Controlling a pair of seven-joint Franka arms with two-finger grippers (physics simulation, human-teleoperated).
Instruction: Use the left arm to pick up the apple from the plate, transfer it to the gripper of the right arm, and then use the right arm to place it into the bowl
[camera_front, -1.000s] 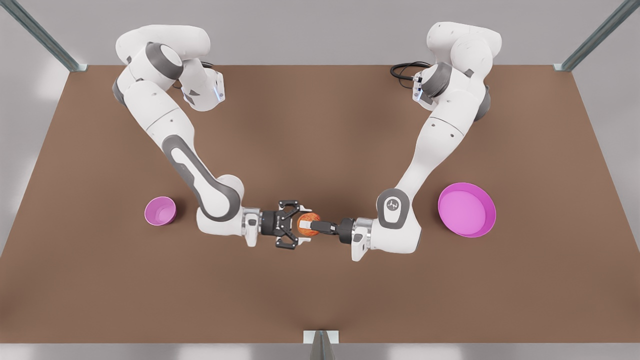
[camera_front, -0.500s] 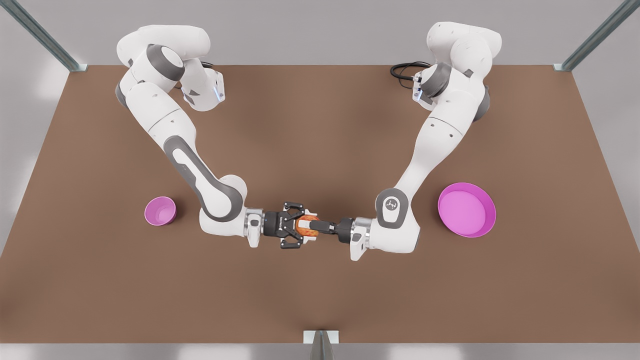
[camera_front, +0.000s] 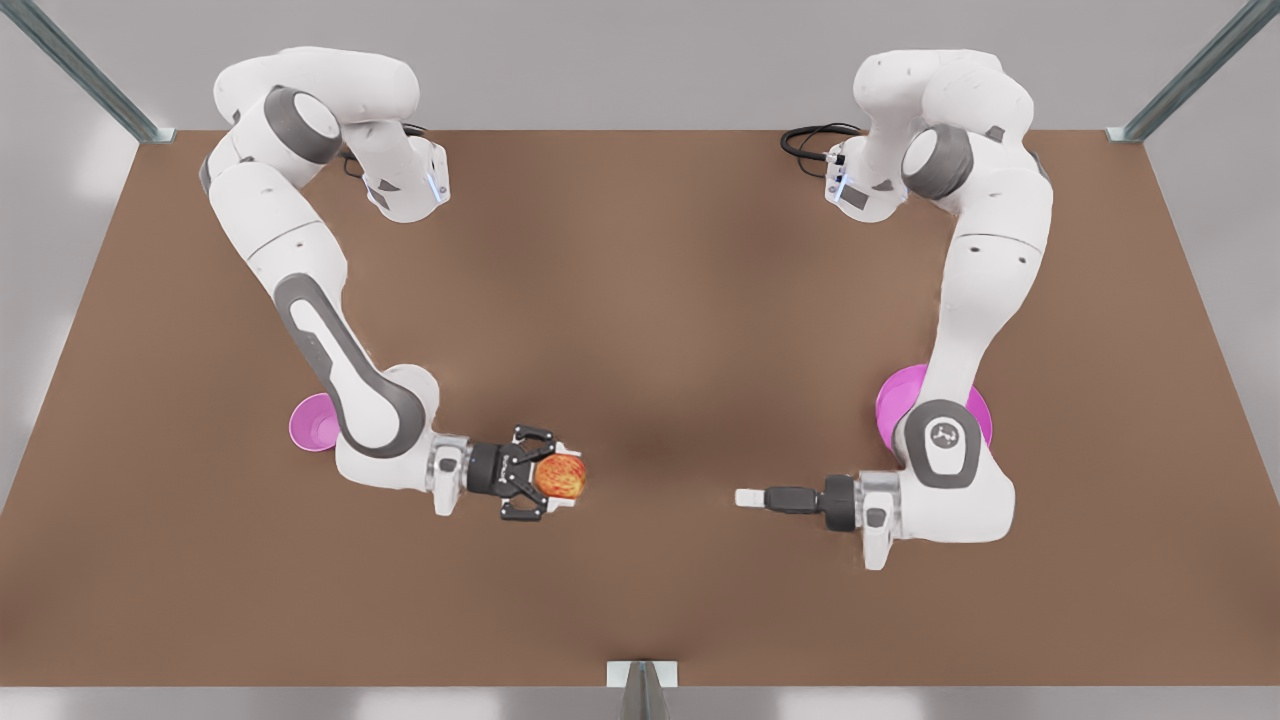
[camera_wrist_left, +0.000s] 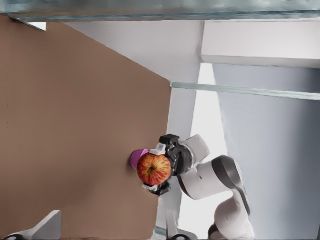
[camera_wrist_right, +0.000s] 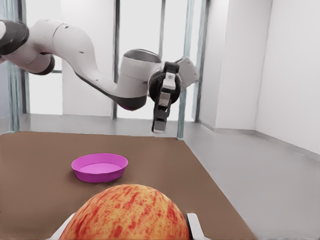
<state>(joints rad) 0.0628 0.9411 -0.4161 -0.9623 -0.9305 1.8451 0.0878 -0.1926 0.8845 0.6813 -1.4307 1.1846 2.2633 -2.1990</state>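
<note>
So the apple (camera_front: 561, 477) is sitting clamped in the right tool (camera_front: 558, 478), held up off the tabletop (camera_front: 640, 300), a bit to the front view's left of centre and toward the near edge. The right arm (camera_front: 310, 330) comes down from the far left corner, bends at the elbow and has its wrist lying flat, pointing toward the front view's right. The bowl (camera_front: 308, 425) is right behind that elbow, partly hidden by it. The left tool (camera_front: 745, 497) is well apart from the apple, over on the front view's right, level and aimed back at it; I see it edge-on, so I can't tell whether it's apart or together. The left arm (camera_front: 985, 260) crosses over the plate (camera_front: 893, 398) and covers part of it. Count: one apple, one bowl, one plate, two arms.
</note>
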